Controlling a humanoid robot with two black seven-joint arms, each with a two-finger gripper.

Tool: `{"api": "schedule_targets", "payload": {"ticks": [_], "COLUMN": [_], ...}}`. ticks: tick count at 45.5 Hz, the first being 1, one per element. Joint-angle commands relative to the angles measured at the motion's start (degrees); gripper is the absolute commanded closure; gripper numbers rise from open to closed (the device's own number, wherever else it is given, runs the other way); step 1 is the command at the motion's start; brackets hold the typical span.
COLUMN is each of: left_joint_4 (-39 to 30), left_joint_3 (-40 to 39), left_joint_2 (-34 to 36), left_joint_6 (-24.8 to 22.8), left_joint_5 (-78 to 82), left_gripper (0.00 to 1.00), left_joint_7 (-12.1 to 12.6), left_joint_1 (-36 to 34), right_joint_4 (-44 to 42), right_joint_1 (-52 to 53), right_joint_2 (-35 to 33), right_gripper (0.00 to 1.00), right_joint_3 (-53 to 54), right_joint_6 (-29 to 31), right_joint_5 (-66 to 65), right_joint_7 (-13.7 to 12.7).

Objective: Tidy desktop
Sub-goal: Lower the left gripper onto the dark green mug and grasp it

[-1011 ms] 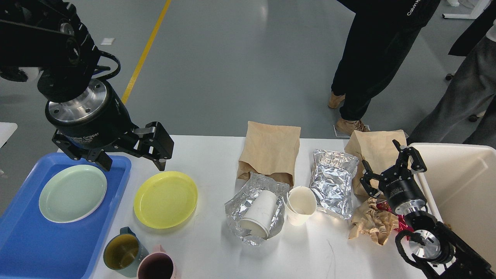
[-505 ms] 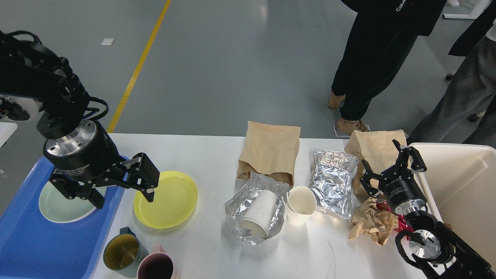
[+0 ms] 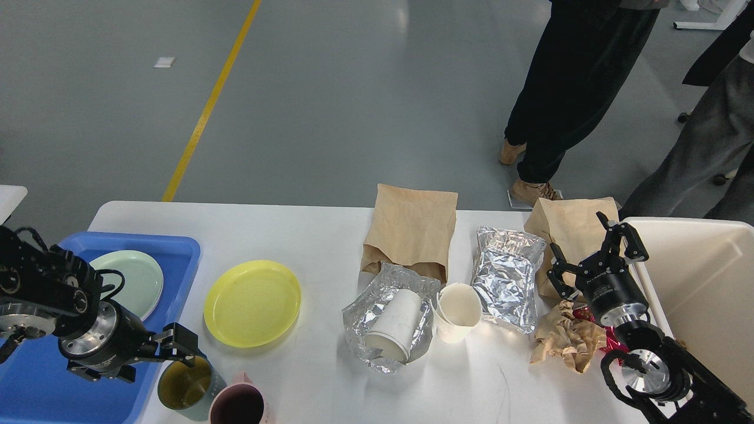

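Desktop (image 3: 318, 232) spans the view below me. Blue tray (image 3: 177, 250) holds one green plate (image 3: 138, 277). My left gripper (image 3: 154, 359): fingers spread, empty; right gripper (image 3: 592, 253): fingers spread, empty.

Landmark: yellow plate (image 3: 252, 302), empty, lying flat.
- Left of it: blue tray (image 3: 177, 259) holding a pale green plate (image 3: 138, 277).
- Below-left of it: teal mug (image 3: 185, 386), with a pink mug (image 3: 238, 406) touching it.
- Right of it: crumpled foil (image 3: 365, 312) cradling a tipped white paper cup (image 3: 394, 324); upright paper cup (image 3: 458, 312) just beyond.
- Farther right: brown paper bag (image 3: 412, 227), foil pouch (image 3: 506, 277), second brown bag (image 3: 568, 221), crumpled brown paper (image 3: 562, 341), cream bin (image 3: 701, 282).
- Beyond, on grey floor: two people standing (image 3: 565, 100).
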Motion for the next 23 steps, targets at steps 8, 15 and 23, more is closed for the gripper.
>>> {"api": "schedule_targets", "payload": {"ticks": [8, 15, 23], "left_joint_4": [4.6, 7.8, 11.7], "left_joint_3": [-1.8, -4.5, -6.7], "left_joint_2": [-0.2, -2.0, -4.8], "left_joint_6": [2.3, 2.4, 5.6], "left_joint_5": [2.2, 2.3, 2.3], "left_gripper": [0.04, 0.04, 0.08], "left_joint_7": [0.2, 0.2, 0.2], "left_joint_1": [7.6, 11.8, 17.4], "right_joint_4": [0.0, 0.0, 0.0], "right_joint_1": [0.0, 0.0, 0.0], "right_joint_2": [0.0, 0.1, 0.0], "right_gripper": [0.00, 0.00, 0.00], "right_joint_3": [0.0, 0.0, 0.0], "right_joint_6": [0.0, 0.0, 0.0], "right_joint_5": [0.1, 0.0, 0.0], "right_joint_7": [0.0, 0.0, 0.0]}}
